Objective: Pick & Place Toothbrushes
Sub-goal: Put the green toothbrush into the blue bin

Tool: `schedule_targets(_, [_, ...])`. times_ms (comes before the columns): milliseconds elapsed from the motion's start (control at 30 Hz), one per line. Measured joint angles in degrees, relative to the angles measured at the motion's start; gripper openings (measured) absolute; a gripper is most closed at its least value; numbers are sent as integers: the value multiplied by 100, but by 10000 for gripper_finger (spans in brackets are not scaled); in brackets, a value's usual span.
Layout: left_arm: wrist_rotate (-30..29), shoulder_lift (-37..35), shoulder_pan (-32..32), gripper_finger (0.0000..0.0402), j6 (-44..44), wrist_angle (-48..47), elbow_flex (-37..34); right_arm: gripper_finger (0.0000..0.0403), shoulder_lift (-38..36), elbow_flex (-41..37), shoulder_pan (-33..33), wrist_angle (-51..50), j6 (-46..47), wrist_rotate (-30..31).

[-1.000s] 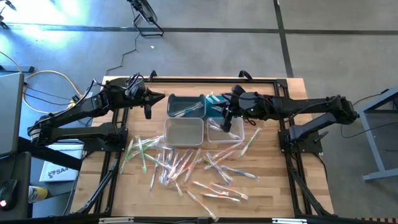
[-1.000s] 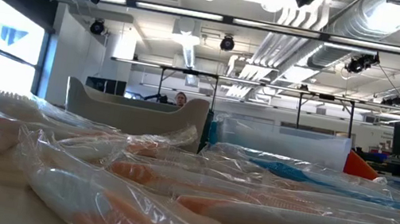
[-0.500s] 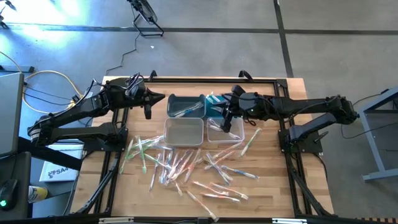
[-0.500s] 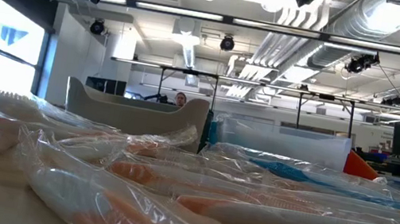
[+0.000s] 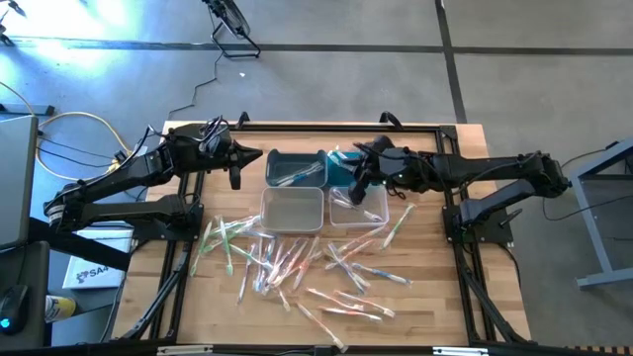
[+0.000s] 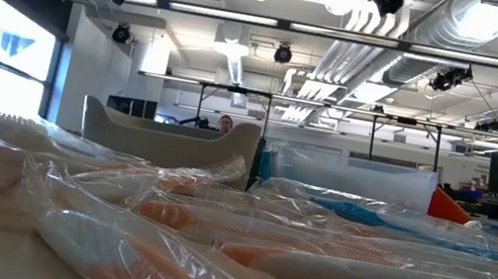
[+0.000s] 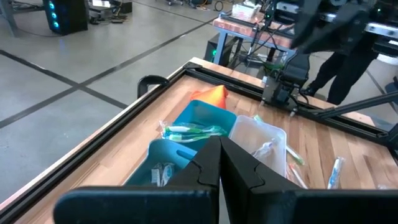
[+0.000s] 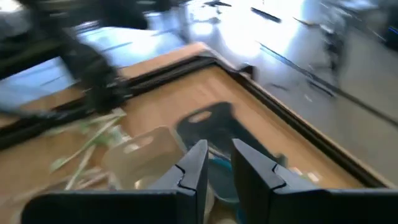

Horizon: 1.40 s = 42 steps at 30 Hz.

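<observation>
From the high view I see my right gripper (image 5: 358, 188) over the cluster of 4 bins, at the seam between the blue bin (image 5: 339, 168) and the clear bin (image 5: 358, 209) just below it. The dark bin (image 5: 295, 167) sits beside the blue one on the side away from that gripper, with a second clear bin (image 5: 292, 209) under it. My left gripper (image 5: 236, 174) waits beside the dark bin, on the side away from the right gripper. The loose toothbrushes (image 5: 297, 267) lie scattered on the wooden table (image 5: 435, 287), past the clear bins from both grippers and well apart from either.

From the low view, wrapped toothbrushes (image 6: 242, 244) fill the foreground, orange-handled ones nearest and a blue one behind. The arms show only as dark shapes at the top edge. A person (image 6: 224, 124) is visible far back in the room.

In the left wrist view, the left fingers (image 7: 239, 168) are pressed together with nothing between them. Ahead of them lie the blue bin (image 7: 202, 118) holding green toothbrushes (image 7: 186, 130), a clear bin (image 7: 258, 140) and an orange cloth (image 7: 213, 94).

In the right wrist view, the right fingers (image 8: 193, 168) stand narrowly apart with an empty gap. Beyond them I make out a dark bin (image 8: 208, 127), a clear bin (image 8: 140, 149) and green toothbrushes (image 8: 93, 140) on the wood.
</observation>
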Motion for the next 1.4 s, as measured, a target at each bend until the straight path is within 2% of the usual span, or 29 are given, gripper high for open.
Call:
schedule_targets(167, [-18, -1, -1, 0, 0, 2, 0, 44, -309, 0, 0, -998, 1248, 967])
schedule_targets(300, [-20, -1, -2, 0, 0, 0, 0, 26, -548, 0, -23, -2343, 2942, 1291])
schedule_targets(433, [-35, 1, -1, 0, 0, 2, 0, 15, -624, -2, -39, -3565, 4493, 1253])
schedule_targets(700, [-34, 1, -2, 0, 0, 2, 0, 13, -616, -2, -80, -5040, 6508, 735])
schedule_targets(867, [-33, -1, -1, 0, 0, 3, 0, 13, -616, -2, -79, -5788, 6965, 480])
schedule_targets(1067, [-33, -1, 0, 0, 0, 48, 0, 24, -420, -2, -79, -6218, 6885, 505])
schedule_targets(1267, [-31, -1, -2, 0, 0, 44, 0, 97, -37, -2, -79, -6289, 6837, 521])
schedule_targets(1400, [-31, 0, 0, 0, 0, 42, 0, 148, 205, -2, -106, -6294, 7240, 456])
